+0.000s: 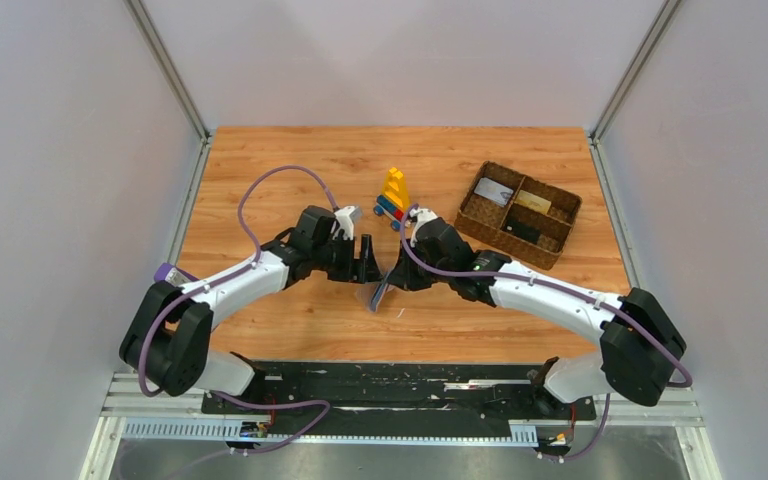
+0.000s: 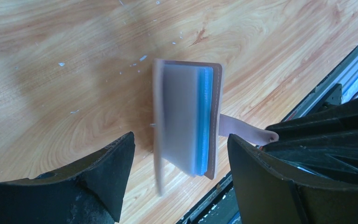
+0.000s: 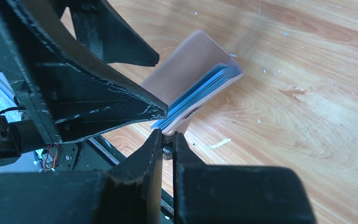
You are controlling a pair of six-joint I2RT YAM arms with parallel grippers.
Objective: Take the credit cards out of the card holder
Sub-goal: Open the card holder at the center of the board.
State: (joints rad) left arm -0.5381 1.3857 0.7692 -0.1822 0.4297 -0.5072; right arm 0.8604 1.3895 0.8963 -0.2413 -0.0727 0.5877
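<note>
The card holder (image 1: 380, 293) hangs edge-up just above the table between the two arms. Its pale covers stand partly apart, with blue sleeves (image 2: 204, 116) between them. My right gripper (image 3: 168, 137) is shut on the holder's pinkish tab (image 2: 244, 130). My left gripper (image 2: 181, 137) is open, one finger on each side of the holder (image 2: 182, 112) and touching neither cover. A greyish-white card (image 1: 494, 192), a tan-gold card (image 1: 533, 202) and a black card (image 1: 525, 230) lie in separate compartments of the basket. I see no card in the holder (image 3: 191, 79).
The brown woven basket (image 1: 500, 243) stands at the back right. A small stack of yellow, blue and red toy bricks (image 1: 392, 195) sits just behind the grippers. The black base rail (image 1: 400, 385) runs along the near table edge.
</note>
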